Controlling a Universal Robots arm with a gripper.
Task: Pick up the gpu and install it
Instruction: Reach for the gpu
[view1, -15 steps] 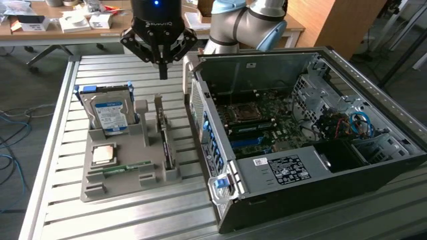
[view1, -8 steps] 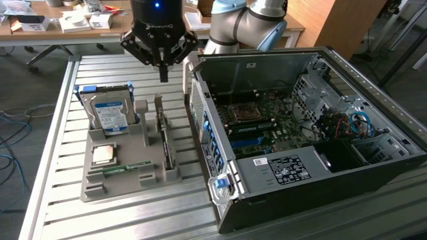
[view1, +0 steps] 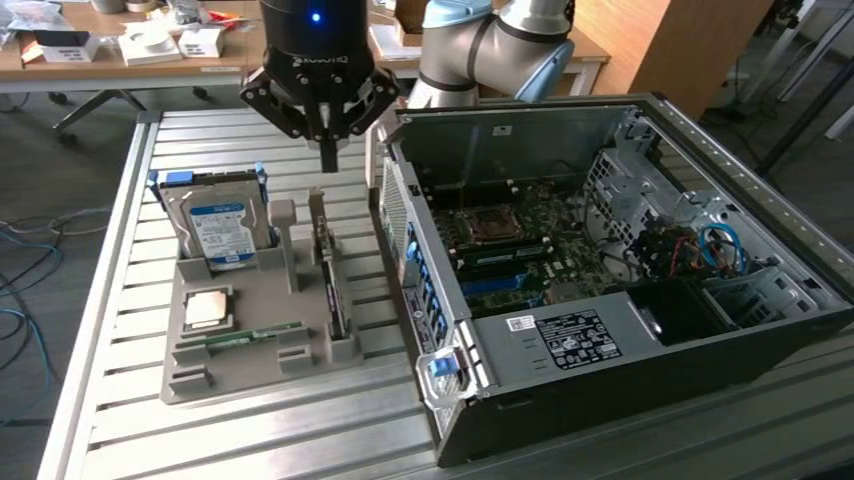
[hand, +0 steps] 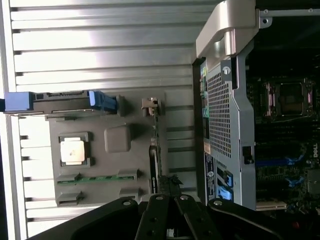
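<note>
Hovering over the grey holder tray (view1: 200, 375), the gripper (view1: 327, 160) points straight down with its fingers drawn close together and nothing between them. The gpu (view1: 334, 285) stands on edge in a slot of that tray, with its pale bracket end uppermost toward the arm. On the exterior view's clock face it lies at about six o'clock from the fingertips, near but clearly apart from them. The hard drive (view1: 220, 228) stands upright at about nine o'clock from the card. The processor chip (view1: 207, 310) and the narrow memory stick (view1: 240, 338) lie flat toward seven o'clock.

The open computer case (view1: 561, 340) sits at three o'clock from the tray, just beside it on the slatted table (view1: 267, 430). Its motherboard (view1: 534, 240) is exposed, and no such card can be seen seated in it.

Judged from this, the task is at its very start. The arm is lined up roughly above the card, but the pick-up is not yet made, so lifting, carrying across and seating the card all remain. With the fingers this narrow, they do not look ready to take the card's edge.
</note>
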